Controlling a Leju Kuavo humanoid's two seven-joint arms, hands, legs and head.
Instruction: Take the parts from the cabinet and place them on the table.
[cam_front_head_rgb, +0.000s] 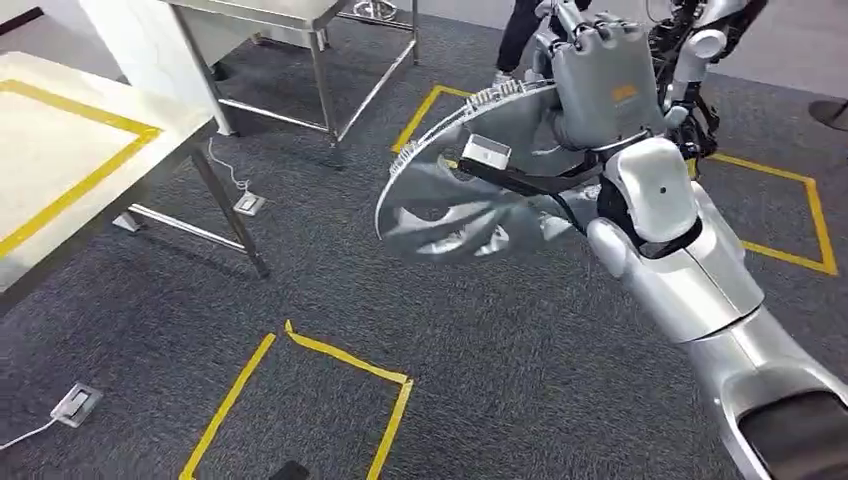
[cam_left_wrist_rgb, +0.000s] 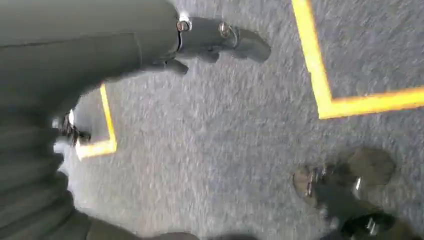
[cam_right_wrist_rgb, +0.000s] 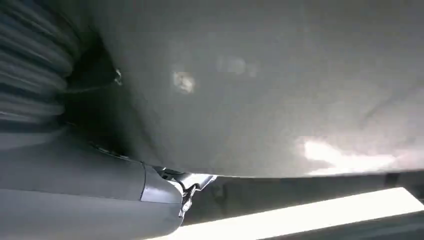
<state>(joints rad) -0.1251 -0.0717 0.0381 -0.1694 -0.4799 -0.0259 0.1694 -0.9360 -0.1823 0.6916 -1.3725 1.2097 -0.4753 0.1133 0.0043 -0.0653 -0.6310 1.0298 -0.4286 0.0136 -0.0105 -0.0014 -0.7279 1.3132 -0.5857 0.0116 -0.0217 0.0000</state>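
over grey carpet (cam_front_head_rgb: 300, 290), right hand (cam_front_head_rgb: 605, 75) grips round metal part (cam_front_head_rgb: 450, 195); table (cam_front_head_rgb: 60, 150) far left; left hand (cam_left_wrist_rgb: 75, 55) empty, fingers apart.

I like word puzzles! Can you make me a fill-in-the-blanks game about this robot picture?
1. The robot's right hand holds a round silver ____ with cut-out slots.
2. The tape marking boxes on the carpet is ____.
3. The table with the taped outline stands on the robot's ____ side.
4. The left hand hangs over the carpet and holds ____.

Missing words: disc; yellow; left; nothing
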